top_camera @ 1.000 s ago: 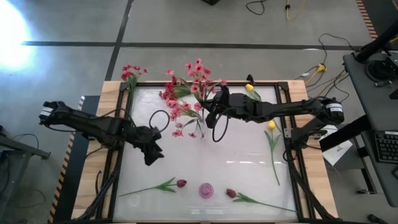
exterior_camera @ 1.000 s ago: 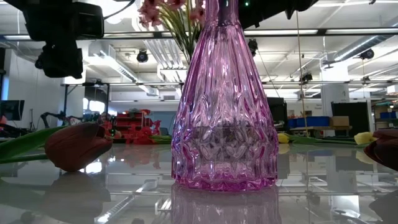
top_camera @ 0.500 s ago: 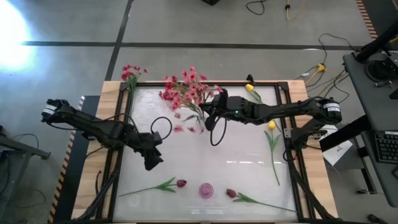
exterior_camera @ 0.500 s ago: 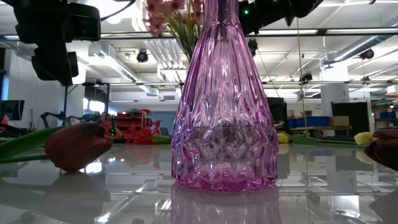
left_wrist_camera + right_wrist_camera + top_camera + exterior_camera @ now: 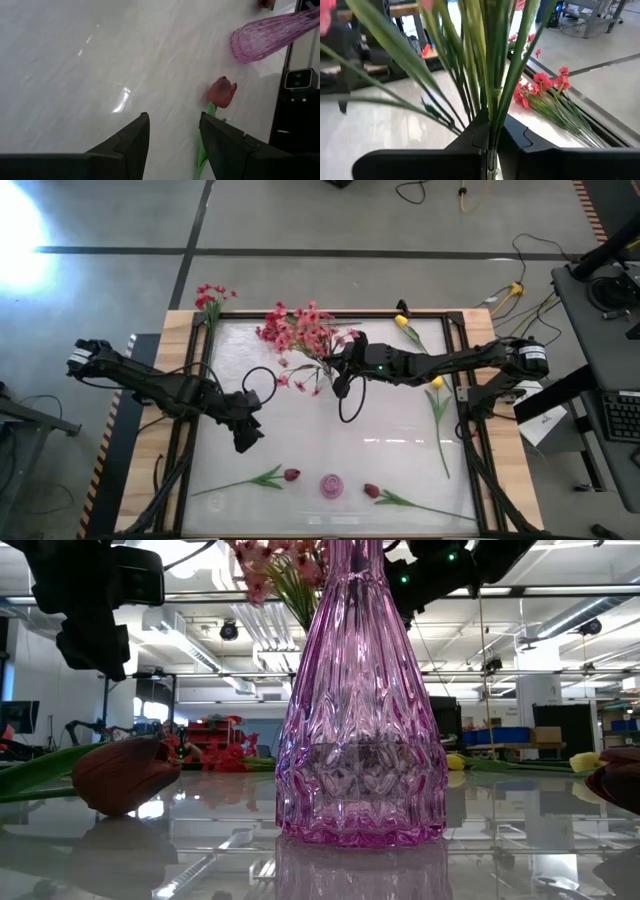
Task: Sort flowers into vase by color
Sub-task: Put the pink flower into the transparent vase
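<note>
Pink vase (image 5: pixel 360 710): stands at the table's near edge.
Right gripper (image 5: pixel 338 367): clenched on the pink blossom spray (image 5: pixel 300 332), stems between its fingers (image 5: pixel 470 135).
Left gripper (image 5: pixel 246 438): fingers apart, empty.
Dark red bud (image 5: pixel 222 92): left wrist view shows it beyond that gripper's fingers.

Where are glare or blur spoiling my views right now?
High view: a bright flare washes out the floor at the upper left, and the white tabletop shines. Low view: the pink vase is sharp and fills the frame; the glossy surface mirrors it. Right wrist view: the nearest green stems are blurred.
</note>
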Tool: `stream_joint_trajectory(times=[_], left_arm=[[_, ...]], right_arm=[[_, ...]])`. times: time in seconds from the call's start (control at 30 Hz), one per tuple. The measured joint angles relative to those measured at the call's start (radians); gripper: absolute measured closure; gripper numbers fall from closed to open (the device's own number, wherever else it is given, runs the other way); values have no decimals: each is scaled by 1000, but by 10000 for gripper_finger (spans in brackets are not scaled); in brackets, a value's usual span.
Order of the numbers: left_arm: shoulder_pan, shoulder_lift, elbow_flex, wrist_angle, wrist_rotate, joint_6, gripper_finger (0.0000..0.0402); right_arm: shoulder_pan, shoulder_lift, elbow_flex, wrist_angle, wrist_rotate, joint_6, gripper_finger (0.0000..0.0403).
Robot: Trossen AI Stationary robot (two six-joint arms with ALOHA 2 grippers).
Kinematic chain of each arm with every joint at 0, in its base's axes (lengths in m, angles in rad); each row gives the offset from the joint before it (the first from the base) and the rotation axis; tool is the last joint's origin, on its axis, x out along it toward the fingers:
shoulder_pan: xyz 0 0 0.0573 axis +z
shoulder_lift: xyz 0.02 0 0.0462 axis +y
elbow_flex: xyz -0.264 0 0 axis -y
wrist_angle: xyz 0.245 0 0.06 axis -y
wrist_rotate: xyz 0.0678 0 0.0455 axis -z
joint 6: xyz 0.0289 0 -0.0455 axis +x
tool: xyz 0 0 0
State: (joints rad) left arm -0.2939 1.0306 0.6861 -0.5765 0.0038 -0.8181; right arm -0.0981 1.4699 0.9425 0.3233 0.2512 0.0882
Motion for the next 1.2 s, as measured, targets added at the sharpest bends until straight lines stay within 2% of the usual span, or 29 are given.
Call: stream_joint_trajectory(times=[0.13,0.3,0.47,0.7,0.83,1.0,1.2], left_arm=[[0,0,0,0,-27,14,239],[0,0,0,0,-41,4,239],[0,-1,4,0,-42,13,239],[1,-1,5,-11,-49,31,239],[1,-2,5,-24,-49,31,239],[1,-2,5,-25,-49,31,239],[1,-2,5,-24,-49,24,239]], right_arm=[[11,-15,0,-3,-17,-30,367],[14,-53,0,-49,-19,9,304],[15,-100,1,-163,-19,66,248],[25,-122,54,-362,-46,86,203],[29,-122,66,-363,-41,102,195],[3,-122,67,-339,32,132,208],[-51,-101,68,-255,-110,149,234]])
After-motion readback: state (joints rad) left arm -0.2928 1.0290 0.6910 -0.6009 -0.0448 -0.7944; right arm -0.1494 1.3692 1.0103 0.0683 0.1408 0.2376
